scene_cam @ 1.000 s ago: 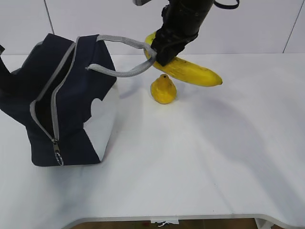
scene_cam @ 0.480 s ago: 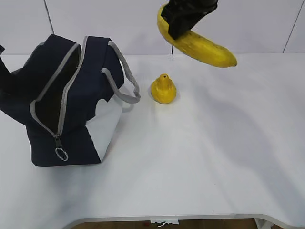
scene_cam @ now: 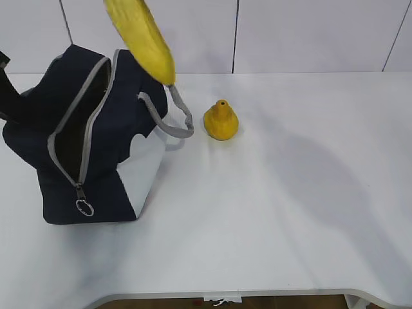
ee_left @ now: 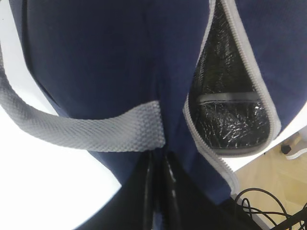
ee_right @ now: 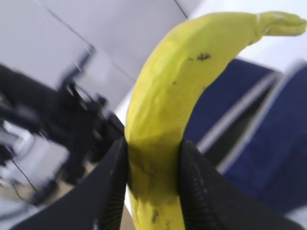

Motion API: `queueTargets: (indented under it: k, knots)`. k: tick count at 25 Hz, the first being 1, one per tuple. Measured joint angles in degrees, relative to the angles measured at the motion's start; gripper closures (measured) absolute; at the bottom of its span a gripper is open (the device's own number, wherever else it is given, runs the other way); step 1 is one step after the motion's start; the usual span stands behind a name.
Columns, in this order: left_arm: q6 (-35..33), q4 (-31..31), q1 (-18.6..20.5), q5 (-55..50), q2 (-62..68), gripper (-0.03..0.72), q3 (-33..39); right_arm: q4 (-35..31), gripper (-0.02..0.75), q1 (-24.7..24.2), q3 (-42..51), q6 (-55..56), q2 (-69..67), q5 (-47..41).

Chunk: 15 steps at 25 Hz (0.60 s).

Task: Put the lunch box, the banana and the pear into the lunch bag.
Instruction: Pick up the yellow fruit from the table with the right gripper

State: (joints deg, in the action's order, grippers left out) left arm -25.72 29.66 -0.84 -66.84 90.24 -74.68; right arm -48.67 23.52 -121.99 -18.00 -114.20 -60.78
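1. The banana (scene_cam: 143,40) has moved from over the pear (scene_cam: 221,120) to above the open lunch bag (scene_cam: 96,141).
2. The right jaws hold the banana.
3. The left jaws are pinched tight on the bag.
4. It can drop in next.

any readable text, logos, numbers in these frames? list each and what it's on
None readable in any view.
lunch bag: plain navy fabric, grey zipper, no logo or label showing.
banana: no sticker, only brown specks.
pear: no markings.
table and wall panels behind: blank.
Background clutter in the right wrist view is too blurred to show any text.
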Motion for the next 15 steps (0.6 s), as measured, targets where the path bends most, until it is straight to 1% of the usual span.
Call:
queueTargets:
  k: [4,7,11,15]
  knots:
    - [0.0,0.1,0.0,0.0,0.0,0.692,0.0,-11.1,0.482,0.0,0.0,0.0,-1.2,6.1]
    - [0.0,0.1,0.0,0.0,0.0,0.692,0.0,-18.3,0.482,0.1,0.0,-0.7,-3.9,7.7]
    - [0.0,0.1,0.0,0.0,0.0,0.692,0.0,-24.5,0.482,1.1,0.0,-1.9,-7.9,8.6]
    - [0.0,0.1,0.0,0.0,0.0,0.692,0.0,-29.3,0.482,2.0,0.0,-5.8,-10.7,9.9]
